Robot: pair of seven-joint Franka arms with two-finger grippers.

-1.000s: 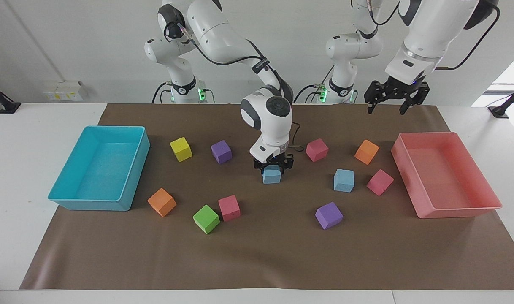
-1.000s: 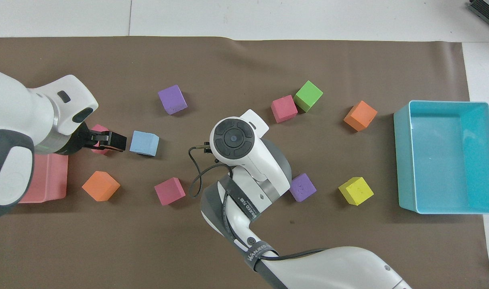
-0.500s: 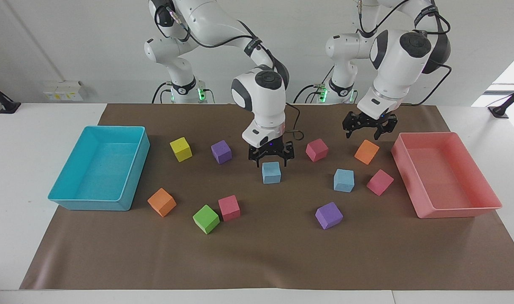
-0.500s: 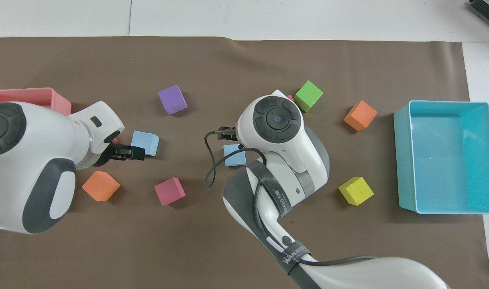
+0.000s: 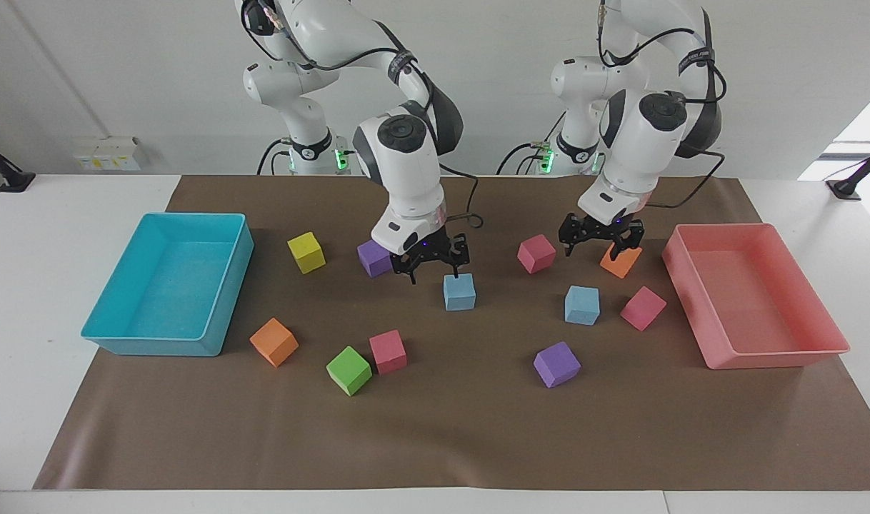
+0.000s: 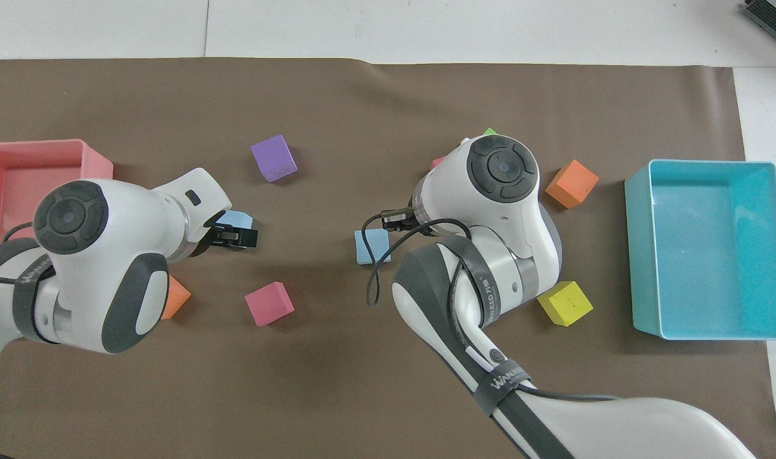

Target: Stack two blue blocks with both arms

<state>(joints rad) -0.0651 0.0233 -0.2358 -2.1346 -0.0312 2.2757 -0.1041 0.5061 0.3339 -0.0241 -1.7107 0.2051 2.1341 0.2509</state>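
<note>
One blue block (image 5: 459, 292) sits on the brown mat mid-table; it also shows in the overhead view (image 6: 371, 247). My right gripper (image 5: 433, 271) is half open and empty, raised well above the mat beside this block, toward the right arm's end; it also shows in the overhead view (image 6: 395, 220). The second blue block (image 5: 582, 305) sits toward the left arm's end; in the overhead view (image 6: 236, 219) it is partly covered. My left gripper (image 5: 596, 247) is open and empty, in the air between a pink cube (image 5: 536, 253) and an orange cube (image 5: 621, 262); it also shows in the overhead view (image 6: 240, 238).
A turquoise tray (image 5: 224, 285) stands at the right arm's end and a pink tray (image 5: 692, 285) at the left arm's end. Yellow (image 5: 306, 252), purple (image 5: 369, 258), orange (image 5: 273, 341), green (image 5: 348, 370) and pink (image 5: 643, 308) cubes lie scattered on the mat.
My right gripper rose from the mid-table blue block and drew off toward the right arm's end. My left arm came down and inward, toward the second blue block.
</note>
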